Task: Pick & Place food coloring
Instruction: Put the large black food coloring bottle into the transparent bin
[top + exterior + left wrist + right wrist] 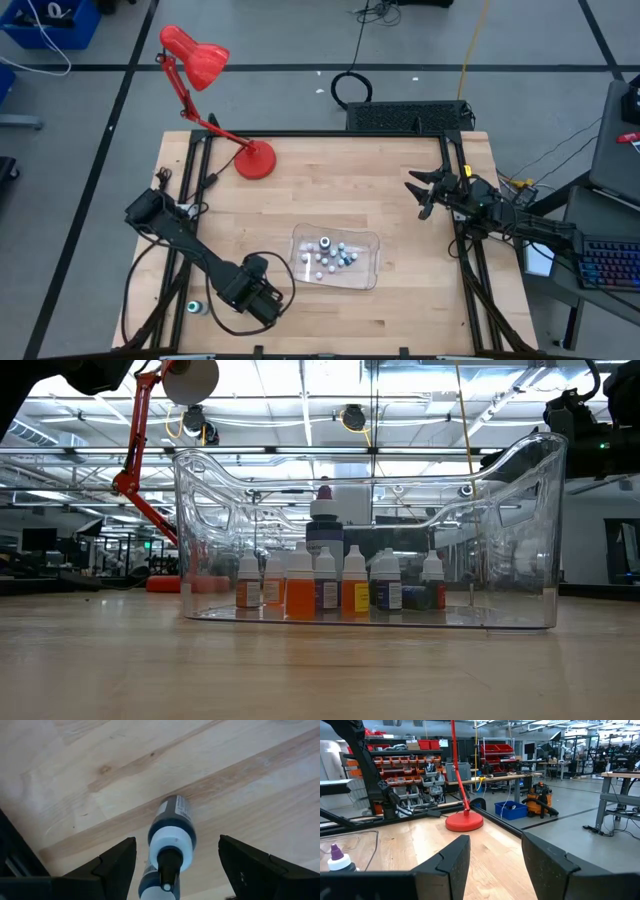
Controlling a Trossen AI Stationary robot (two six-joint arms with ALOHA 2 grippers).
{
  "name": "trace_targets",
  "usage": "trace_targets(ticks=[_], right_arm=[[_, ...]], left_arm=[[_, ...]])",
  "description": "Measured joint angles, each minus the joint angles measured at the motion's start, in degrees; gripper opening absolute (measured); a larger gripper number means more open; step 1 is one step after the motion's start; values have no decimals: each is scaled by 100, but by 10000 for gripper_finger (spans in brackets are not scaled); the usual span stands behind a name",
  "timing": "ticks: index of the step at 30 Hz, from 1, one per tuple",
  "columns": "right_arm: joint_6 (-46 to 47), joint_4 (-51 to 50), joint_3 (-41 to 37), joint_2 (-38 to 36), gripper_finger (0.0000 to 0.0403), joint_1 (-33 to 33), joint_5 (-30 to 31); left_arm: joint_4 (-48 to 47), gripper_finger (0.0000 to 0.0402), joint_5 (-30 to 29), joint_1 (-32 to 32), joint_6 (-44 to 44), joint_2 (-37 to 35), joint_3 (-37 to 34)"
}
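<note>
The left gripper (pixel 172 865) is hovering left of the clear tray (pixel 365 240), jaws spread wide around a loose food coloring bottle (pixel 171 840) standing upright, gripping nothing, lining up its pick; the right gripper (pixel 420 192) is waiting part-open and empty.

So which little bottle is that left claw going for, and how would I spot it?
Find the clear plastic tray in the middle of the wooden table, then look toward the left gripper at the table's near left edge. Between its open fingers a dark blue food coloring bottle stands upright on the bare wood. Unlike the bottles in the tray, it is outside.
</note>
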Motion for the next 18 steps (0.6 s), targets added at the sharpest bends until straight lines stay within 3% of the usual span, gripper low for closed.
trace_targets(ticks=[18], right_arm=[[-2,0,2,0,167,0,0]], left_arm=[[1,278,7,-20,87,0,0]])
